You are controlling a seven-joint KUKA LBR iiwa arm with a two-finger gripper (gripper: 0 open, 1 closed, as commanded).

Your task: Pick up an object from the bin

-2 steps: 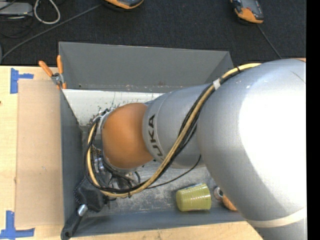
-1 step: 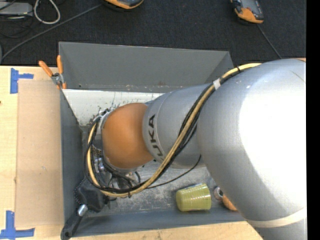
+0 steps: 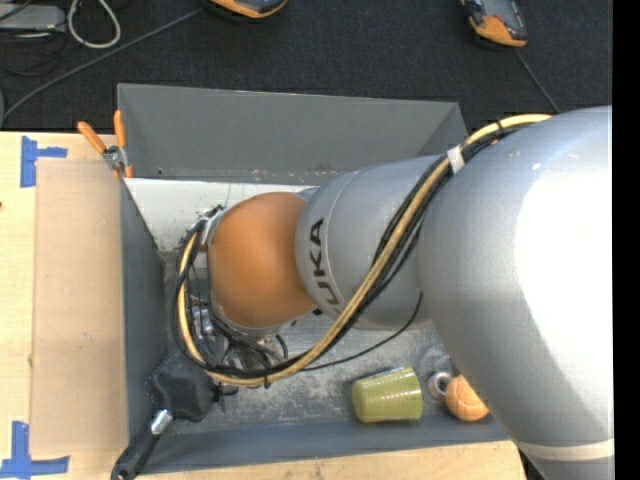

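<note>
Claw (image 3: 228, 353) is hanging low in the bin's (image 3: 300, 128) left half; apart or together, we cannot tell. Just below it, at lower left, a black handled thing (image 3: 180, 393) is lying; we are judging it light, rigid, best gripped across its head.

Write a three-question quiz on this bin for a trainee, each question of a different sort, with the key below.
1. True or false: the yellow-green cup stands upright on the floor of the bin.
2. Which thing lies close to the cup, on the side towards the view's right?
A. a small orange rounded thing
B. a blue ball
C. a red block
3. Fill in: the black thing lies in the bin's corner at the view's lower ____.

Key: 1 false, it lies on its side; 2 A; 3 left.
</note>
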